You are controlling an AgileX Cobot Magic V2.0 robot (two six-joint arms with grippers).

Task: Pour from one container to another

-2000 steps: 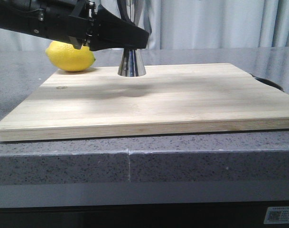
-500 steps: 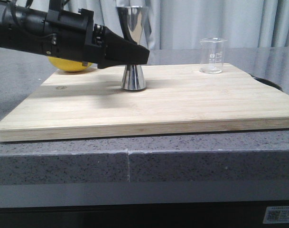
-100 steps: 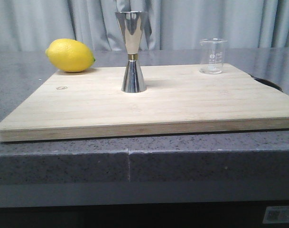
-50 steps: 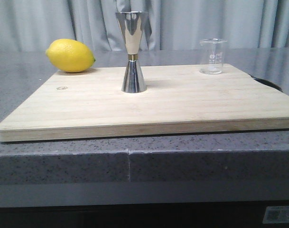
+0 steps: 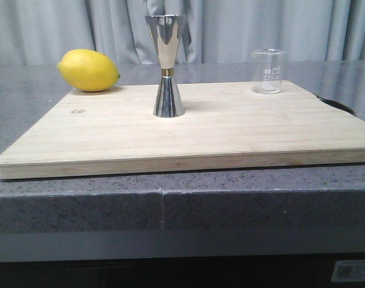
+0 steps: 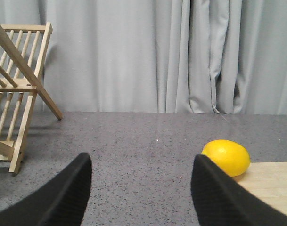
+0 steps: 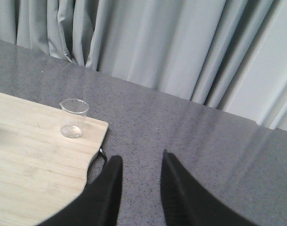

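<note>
I'd bring the right gripper (image 7: 138,197), jaws apart and empty, over to the beaker (image 5: 269,71) at the board's (image 5: 230,129) far right corner and grip it low, then tip its lip over the jigger (image 5: 168,65) mid-board. The left gripper (image 6: 139,197) is part open near the lemon (image 5: 89,70). Nothing has moved since 1 second ago
</note>
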